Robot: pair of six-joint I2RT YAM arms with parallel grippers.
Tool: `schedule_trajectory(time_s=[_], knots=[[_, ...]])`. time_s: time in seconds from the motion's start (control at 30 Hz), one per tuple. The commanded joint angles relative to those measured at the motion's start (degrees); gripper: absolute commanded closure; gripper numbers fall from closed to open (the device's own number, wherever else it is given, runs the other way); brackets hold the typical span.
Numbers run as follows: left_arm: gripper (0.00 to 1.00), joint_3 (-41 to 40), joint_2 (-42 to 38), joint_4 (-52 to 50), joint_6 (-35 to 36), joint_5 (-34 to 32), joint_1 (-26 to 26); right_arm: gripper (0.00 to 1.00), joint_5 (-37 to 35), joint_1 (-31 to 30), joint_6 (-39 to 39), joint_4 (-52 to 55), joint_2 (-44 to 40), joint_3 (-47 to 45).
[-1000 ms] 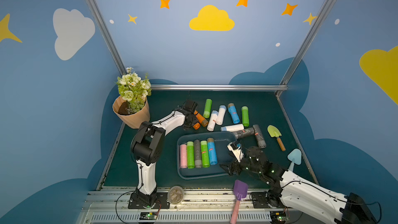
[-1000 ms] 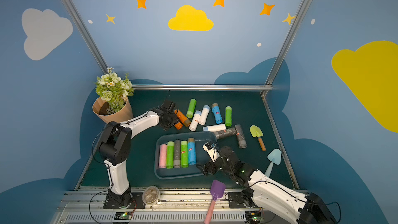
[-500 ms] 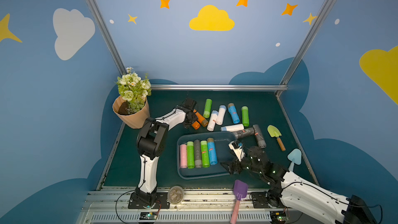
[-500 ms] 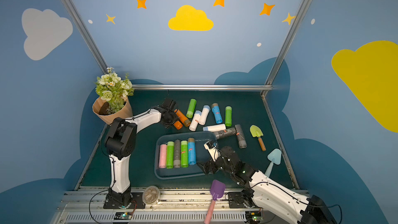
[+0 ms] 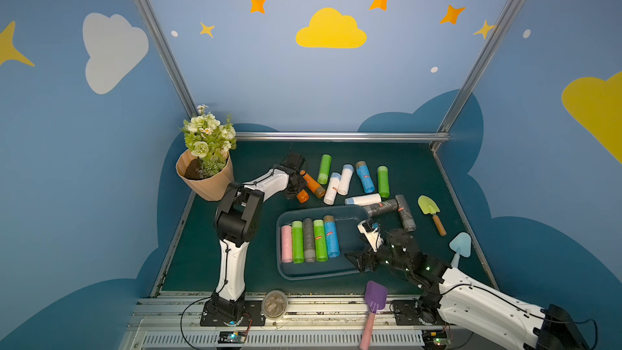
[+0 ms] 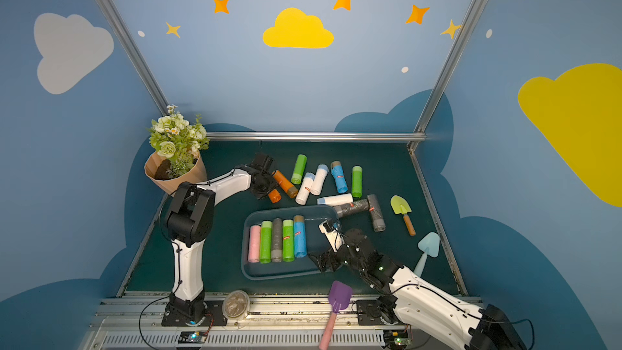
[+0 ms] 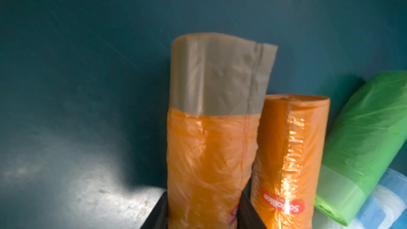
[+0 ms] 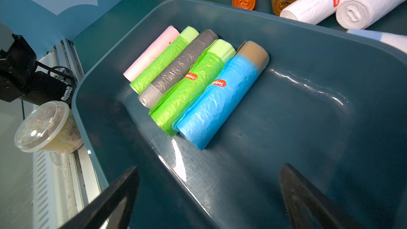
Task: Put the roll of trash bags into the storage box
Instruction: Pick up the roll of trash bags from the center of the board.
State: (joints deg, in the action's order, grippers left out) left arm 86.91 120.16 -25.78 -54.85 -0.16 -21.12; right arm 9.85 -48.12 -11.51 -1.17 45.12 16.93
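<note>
a: where do we log the task roll?
b: the orange roll (image 5: 302,195) is on the surface (image 5: 336,151), beyond the far left corner of the storage box (image 5: 346,230) and outside it. the left gripper (image 5: 297,181) is clenched on it; in the left wrist view the fingers (image 7: 158,219) hug both sides, and the roll's grey-brown end points away.
a: neighbours?
b: a second orange roll (image 5: 313,183) lies just beside it, then a green roll (image 5: 324,169) and white rolls (image 5: 345,180). further rolls are scattered toward the right edge. in the box's left half we count five side by side, from a pink roll (image 5: 286,244) to a blue roll (image 5: 332,237).
a: right arm?
b: the right gripper (image 8: 209,168) hangs over the box's near right part, jaws spread wide, gripping nothing.
a: surroundings?
b: flower pot (image 5: 205,180) in the far left corner. green trowel (image 5: 430,210) and pale blue scoop (image 5: 459,247) by the right edge. purple shovel (image 5: 374,294) and lidded cup (image 5: 275,304) at the near rail (image 5: 319,304). the surface is dark green. blue walls (image 5: 303,95) carry clouds and stars, with aluminium posts (image 5: 158,45).
</note>
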Motion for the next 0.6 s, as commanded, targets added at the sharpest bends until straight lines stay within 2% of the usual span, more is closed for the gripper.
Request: schedule_trajectory(time_s=[0.0,0.33,0.57], knots=[[0.59,-1.0,-1.1,-0.9,1.5,-1.8,0.8,0.03,-0.8,0.0,0.4,0.8,-0.4,0.9],[0.6,-3.9,-10.4,-4.8,8.3,-10.9,1.4,0.03,-0.9,-0.1,0.2,1.1,-1.0,0.9],[0.61,-6.2,-17.8,-6.2,11.5,-12.2,1.4,0.03,-1.1,0.0,0.1,1.4,-1.6,0.8]])
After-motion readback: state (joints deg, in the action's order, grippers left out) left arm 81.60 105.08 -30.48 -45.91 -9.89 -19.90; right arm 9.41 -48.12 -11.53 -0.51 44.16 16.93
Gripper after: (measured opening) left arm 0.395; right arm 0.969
